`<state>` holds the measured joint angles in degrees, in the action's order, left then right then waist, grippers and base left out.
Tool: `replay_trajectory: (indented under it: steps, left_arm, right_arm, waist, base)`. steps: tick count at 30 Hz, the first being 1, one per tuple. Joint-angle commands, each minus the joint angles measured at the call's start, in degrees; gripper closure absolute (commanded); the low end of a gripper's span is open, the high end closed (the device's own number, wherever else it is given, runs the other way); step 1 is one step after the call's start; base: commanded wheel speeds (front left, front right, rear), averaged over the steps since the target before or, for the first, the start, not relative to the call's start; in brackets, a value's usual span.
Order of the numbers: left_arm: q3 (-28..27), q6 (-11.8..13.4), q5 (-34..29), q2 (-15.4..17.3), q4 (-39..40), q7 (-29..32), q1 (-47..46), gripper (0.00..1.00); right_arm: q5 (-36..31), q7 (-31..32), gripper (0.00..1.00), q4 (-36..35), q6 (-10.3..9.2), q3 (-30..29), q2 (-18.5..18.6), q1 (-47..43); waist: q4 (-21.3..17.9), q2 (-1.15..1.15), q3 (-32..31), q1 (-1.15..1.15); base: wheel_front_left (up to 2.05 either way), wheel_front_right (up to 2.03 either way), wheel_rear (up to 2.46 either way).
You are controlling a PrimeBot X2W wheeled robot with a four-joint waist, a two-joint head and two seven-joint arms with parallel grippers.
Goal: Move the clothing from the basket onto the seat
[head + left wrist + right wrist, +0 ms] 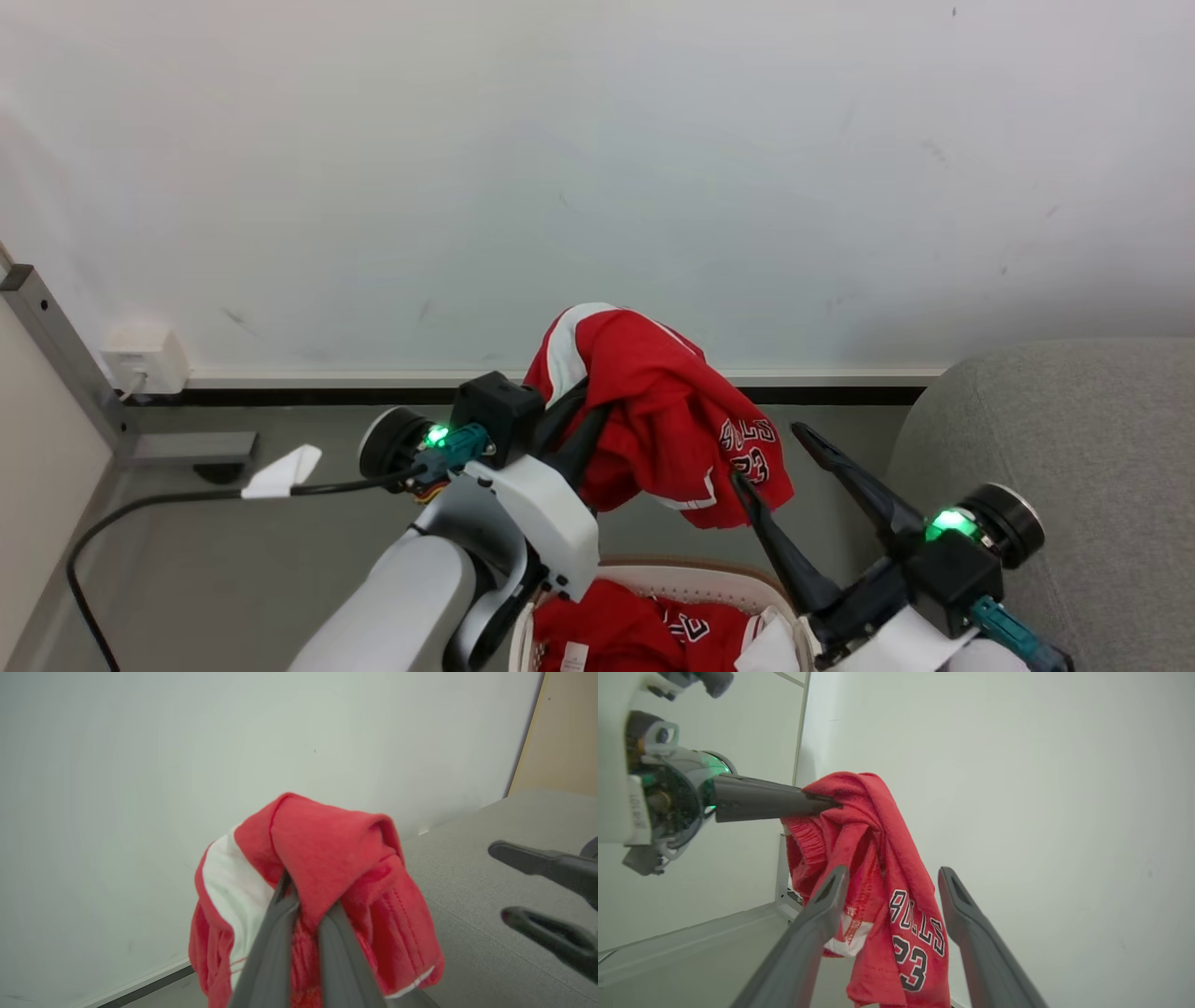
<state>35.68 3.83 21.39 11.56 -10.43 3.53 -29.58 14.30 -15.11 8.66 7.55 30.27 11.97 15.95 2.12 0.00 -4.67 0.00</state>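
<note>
Plain indoor test room dressed as a home corner: bare white wall (597,140), dark skirting strip (280,396), grey floor (233,569), wall socket (145,359) and metal post (56,343). A grey upholstered seat (1055,439) and a laundry basket (691,577) are the domestic furnishings.

Bright, flat, diffuse light from overhead in all three views. Soft shadows only: grey falloff on wall (597,140) toward the right, above seat (1074,420), and a dim band along the skirting. Green LED (436,435) on left wrist clipped near white at centre, same on right wrist. Red of clothing (653,411) heavily saturated; lettering crisp in right wrist view. Left wrist view softer: left gripper's fingers (273,956) blurred up close, fabric slightly smeared. Right gripper's fingers (803,942) likewise out of focus. Wide-angle bending toward wrist-view edges.
</note>
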Motion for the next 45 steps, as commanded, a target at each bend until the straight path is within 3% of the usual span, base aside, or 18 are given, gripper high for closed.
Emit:
replay_trajectory:
  steps: [1, 11, 18, 19, 20, 30, 31, 32, 33, 34, 45]
  left_arm:
    - [0.1, -0.1, 0.1, -0.1, 0.1, 0.2, 0.3, 1.0]
    - [2.1, -0.8, -0.1, -1.0, -0.3, 0.8, -0.7, 1.0]
    - [3.2, -1.2, 0.8, -2.5, -0.7, 0.9, -1.3, 1.0]
    - [3.3, -1.2, 0.9, -2.6, -0.8, 0.8, -1.4, 1.0]
    - [3.4, -1.3, 0.9, -2.8, -0.9, 0.8, -1.4, 1.0]
    - [3.1, -0.9, 1.3, -1.9, -1.6, 0.2, -0.9, 1.0]
    - [3.1, -0.7, 1.3, -1.9, -1.6, 0.1, -0.8, 0.91]
    - [3.1, -0.7, 1.3, -1.8, -1.7, -0.1, -0.8, 0.7]
    - [3.1, -0.5, 1.2, -1.8, -1.7, -0.3, -0.7, 0.25]
    - [3.1, -0.4, 1.1, -1.7, -1.8, -0.3, -0.7, 0.0]
    - [4.4, -1.0, 1.9, -1.0, -2.6, 0.3, 0.3, 0.0]
  right_arm:
    - [0.4, 0.2, 0.0, 1.3, -0.12, 1.1, 0.1, 2.0]
    - [0.4, 0.4, 0.0, 18.6, -0.12, 9.0, -5.1, 15.7]
    - [4.0, 1.8, 0.0, 31.4, -0.12, 12.8, -8.0, 20.7]
    - [4.7, 1.3, 0.55, 32.3, -0.12, 12.7, -8.2, 21.1]
    - [5.2, 0.9, 1.0, 33.2, -0.12, 12.8, -8.4, 21.3]
    - [6.0, -0.1, 1.0, 34.7, -0.12, 10.5, -9.0, 22.7]
    - [6.0, -0.1, 1.0, 34.3, -0.12, 9.8, -9.0, 22.4]
    - [5.9, -0.1, 1.0, 34.0, -0.12, 9.1, -9.0, 22.0]
    - [5.8, -0.1, 1.0, 33.9, -0.12, 8.7, -9.1, 21.6]
    - [5.6, -0.1, 1.0, 33.7, -0.12, 8.4, -9.1, 21.1]
    - [3.9, -0.1, 1.0, 31.5, -0.12, 1.1, -9.1, 18.7]
  waist:
    - [0.0, 0.0, 0.0, 0.0]
    - [0.3, 0.0, -0.2, 0.0]
    - [1.2, 0.0, -0.8, 0.0]
    - [1.3, 0.0, -0.8, 0.0]
    - [1.4, 0.0, -0.9, 0.0]
    - [1.2, 0.0, -0.9, 0.0]
    - [1.1, 0.0, -0.9, 0.0]
    - [1.0, 0.0, -0.8, 0.0]
    - [0.9, 0.0, -0.8, 0.0]
    - [0.9, 0.0, -0.8, 0.0]
    - [-0.3, 0.0, -0.3, 0.0]
  base:
    - [0.0, 0.0, 0.0]
    - [0.0, 0.0, 0.0]
    - [0.0, 0.0, 0.0]
    - [0.0, 0.0, 0.0]
    - [0.0, 0.0, 0.0]
    - [0.0, 0.0, 0.0]
    - [0.0, 0.0, 0.0]
    - [0.0, 0.0, 0.0]
    - [0.0, 0.0, 0.0]
    - [0.0, 0.0, 0.0]
    - [0.0, 0.0, 0.0]
